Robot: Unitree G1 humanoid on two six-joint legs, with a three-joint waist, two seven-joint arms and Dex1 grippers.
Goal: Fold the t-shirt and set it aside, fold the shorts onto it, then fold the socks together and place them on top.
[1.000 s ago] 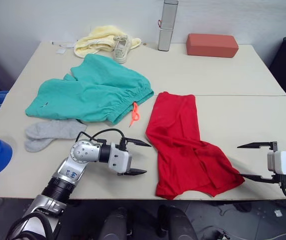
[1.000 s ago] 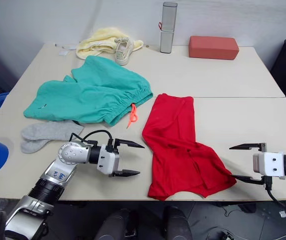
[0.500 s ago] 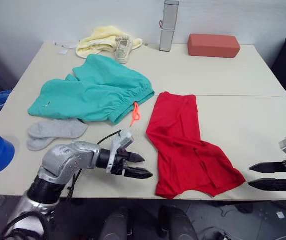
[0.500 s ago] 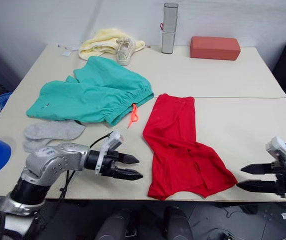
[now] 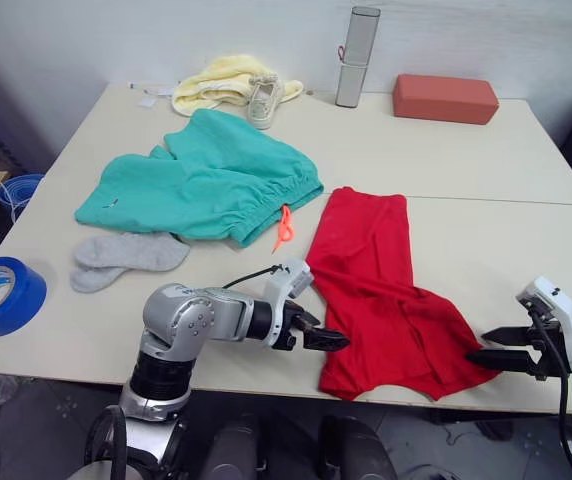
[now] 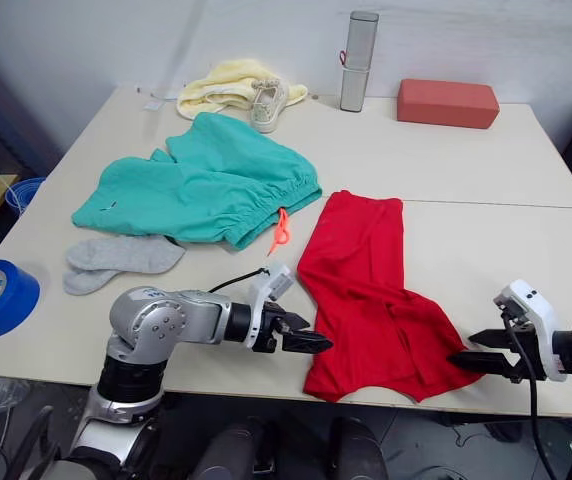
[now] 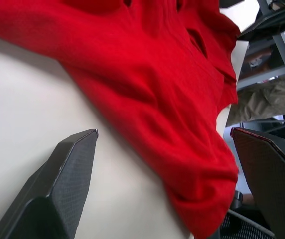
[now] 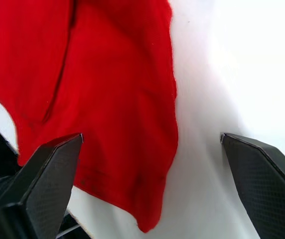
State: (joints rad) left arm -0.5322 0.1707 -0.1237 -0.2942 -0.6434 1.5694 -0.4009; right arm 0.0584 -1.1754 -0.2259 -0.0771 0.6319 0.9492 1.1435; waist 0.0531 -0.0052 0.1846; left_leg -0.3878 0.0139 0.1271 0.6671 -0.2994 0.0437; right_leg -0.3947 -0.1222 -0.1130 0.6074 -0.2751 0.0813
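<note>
T-shirt [image 5: 381, 285], lower centre: I am flanking its hem with left claw [image 5: 328, 340] and right claw [image 5: 486, 357], both apart; pinching 2 corners evenly should help.

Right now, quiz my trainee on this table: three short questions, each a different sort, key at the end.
1. True or false: the left gripper is shut on the t-shirt.
2. Which lies nearest the socks? A) the brick B) the shorts C) the right gripper
3. Fill in: the small shoe rests against the ____ cloth.

Key: 1 false, both grippers are open beside the t-shirt's near end. 2 B. 3 yellow.
</note>
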